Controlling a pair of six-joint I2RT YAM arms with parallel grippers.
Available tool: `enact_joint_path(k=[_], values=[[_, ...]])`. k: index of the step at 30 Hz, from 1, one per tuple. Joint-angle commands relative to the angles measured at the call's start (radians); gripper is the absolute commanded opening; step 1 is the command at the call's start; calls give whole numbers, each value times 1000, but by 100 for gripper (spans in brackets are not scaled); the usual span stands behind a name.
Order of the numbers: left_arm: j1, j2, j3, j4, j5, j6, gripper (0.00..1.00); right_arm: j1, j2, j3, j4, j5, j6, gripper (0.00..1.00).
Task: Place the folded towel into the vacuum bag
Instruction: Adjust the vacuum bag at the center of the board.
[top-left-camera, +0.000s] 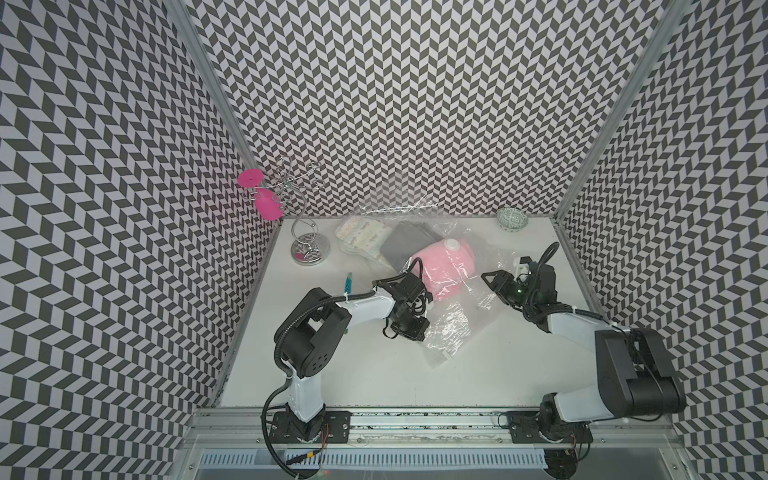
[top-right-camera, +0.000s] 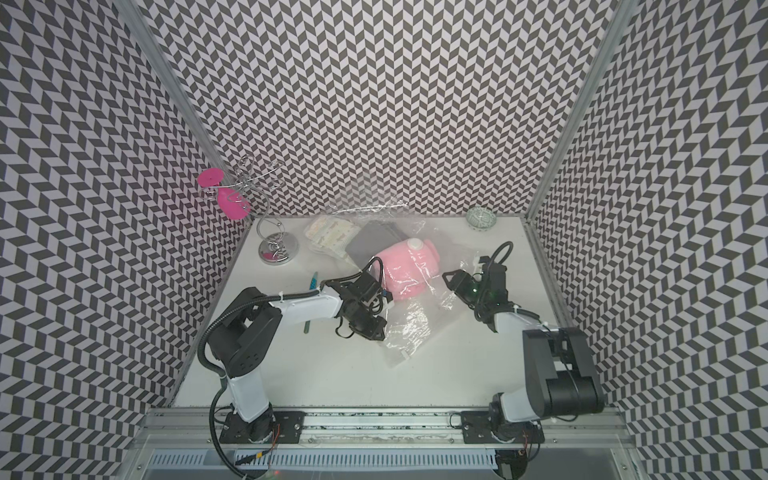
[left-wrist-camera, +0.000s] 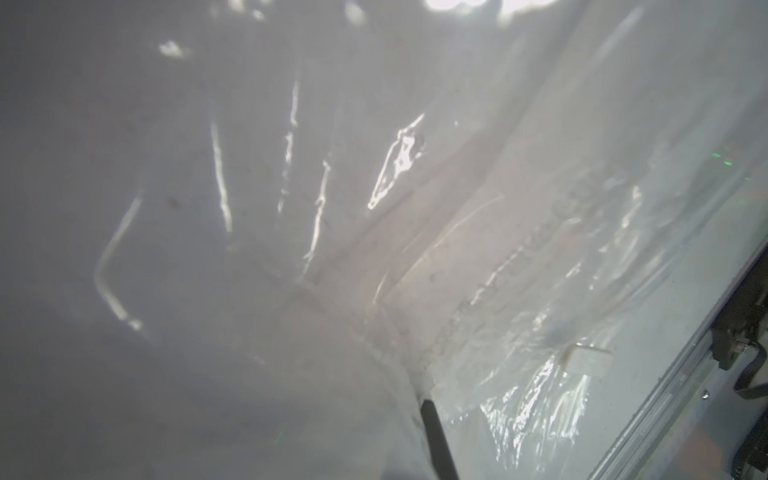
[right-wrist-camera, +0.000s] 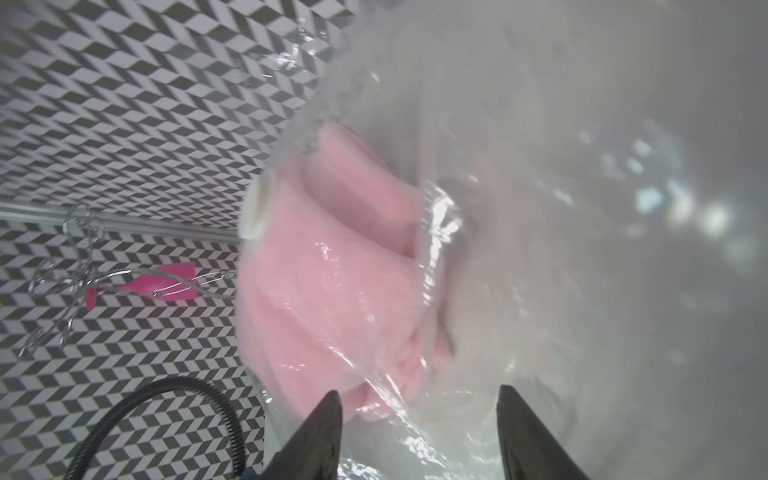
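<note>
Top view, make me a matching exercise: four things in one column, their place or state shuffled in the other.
Things:
1 towel
2 bowl
3 stand
4 right end effector

Place or state:
A open
B far right corner
C under the clear plastic of the bag
D far left, by the wall

Pairs: 1-C, 2-B, 3-D, 4-A

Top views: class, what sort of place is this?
Probably a robot test cell: white-and-black left robot arm and right robot arm bolted to an aluminium rail, chevron-patterned walls boxing in a white tabletop.
</note>
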Motion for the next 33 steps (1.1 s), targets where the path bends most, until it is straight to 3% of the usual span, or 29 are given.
enact_joint_path(k=[1,7,17,19,21,23,25,29,31,33], values=[[1,-26,6,-50,-42,19,0,-25,33,-39,60,88,103,61],[22,-63,-80,-32,-62,7,0,-37,12,-62,7,171,72,64],[34,-45,-66,14,-16,6,0,-7,-1,-85,116,-15,-43,58],[37,-47,-61,14,-14,6,0,0,33,-81,145,-37,-54,51],[45,-57,-60,19,-7,4,0,0,62,-87,196,-69,-37,34],[68,-70,-58,37,8,-4,0,3,70,-98,297,-131,-3,13],[112,-84,-44,72,40,-18,0,11,83,-81,405,-205,60,2],[236,-60,46,137,106,-79,0,33,90,-16,801,-351,299,0],[279,-51,94,156,113,-99,0,31,57,-32,1068,-365,460,0],[293,-60,101,172,75,-102,0,15,16,-72,1200,-375,528,0]])
